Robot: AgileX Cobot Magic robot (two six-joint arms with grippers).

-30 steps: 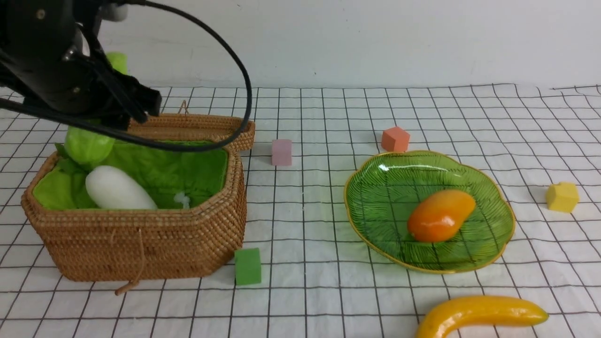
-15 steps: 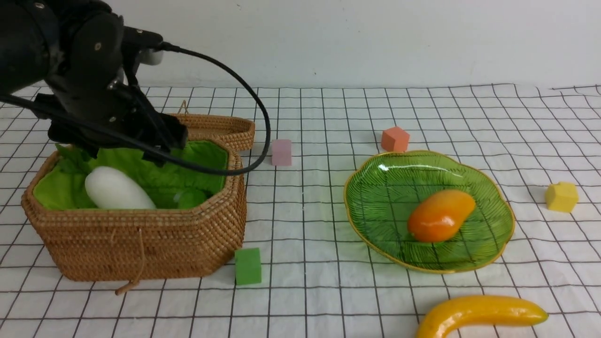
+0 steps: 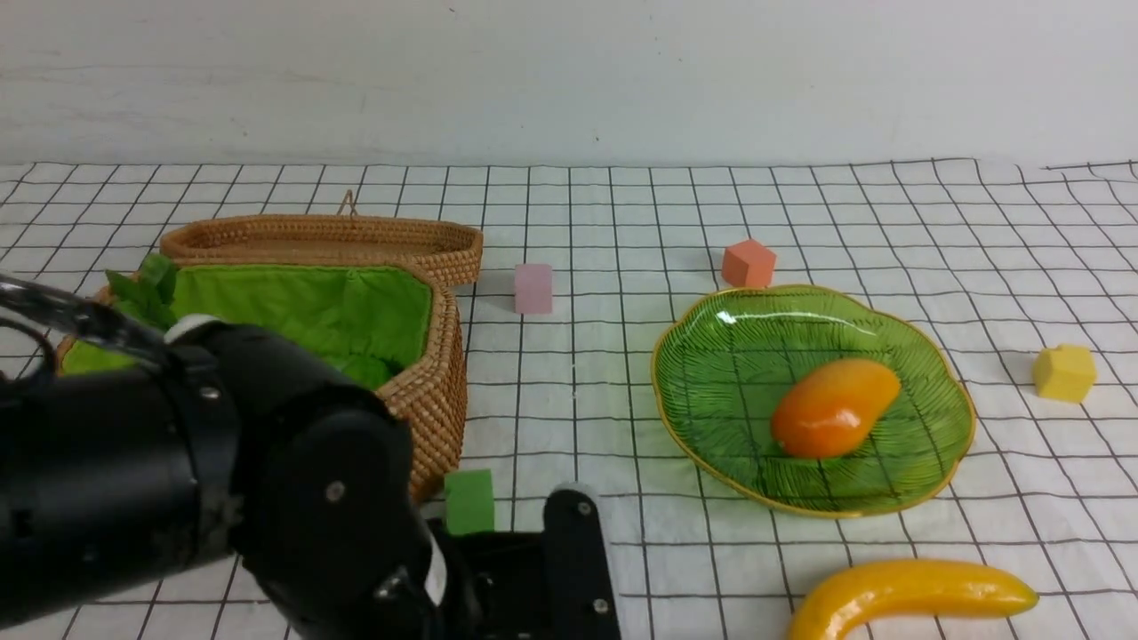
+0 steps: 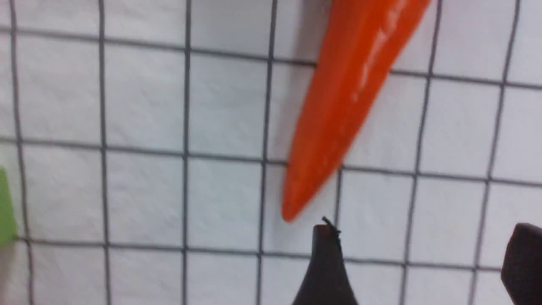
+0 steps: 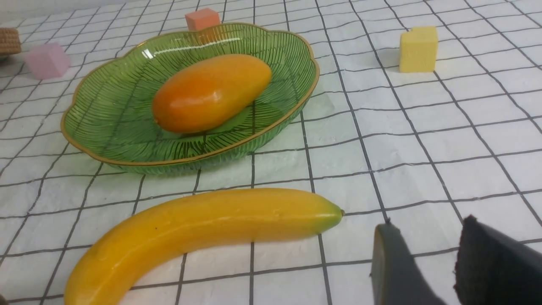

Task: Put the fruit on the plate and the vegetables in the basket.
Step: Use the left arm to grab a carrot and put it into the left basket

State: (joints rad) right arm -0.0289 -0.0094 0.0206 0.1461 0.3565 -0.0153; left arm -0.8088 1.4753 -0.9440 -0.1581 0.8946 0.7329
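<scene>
The woven basket [image 3: 436, 356] stands open at the left, with radish leaves [image 3: 142, 289] at its far end and the light-green gourd [image 3: 366, 369] inside; my left arm [image 3: 267, 480] hides the radish body. The red-orange carrot [image 4: 351, 97] lies on the cloth just ahead of my open, empty left gripper [image 4: 423, 250]. The mango [image 3: 834, 407] lies on the green plate [image 3: 711, 356]. The banana [image 3: 907, 594] lies on the cloth in front of the plate. My right gripper [image 5: 427, 254] is open and empty beside the banana's tip [image 5: 330, 214]. The purple fruit is out of view.
The basket lid [image 3: 320, 236] lies open behind the basket. Small cubes sit on the checked cloth: green [image 3: 468, 502] by the basket's front corner, pink [image 3: 533, 287], orange [image 3: 748, 263] behind the plate, yellow [image 3: 1064, 372] at the right.
My left arm let the gourd go into the basket, then swung down and forward to the cloth in front of the basket, where it now faces the carrot.
</scene>
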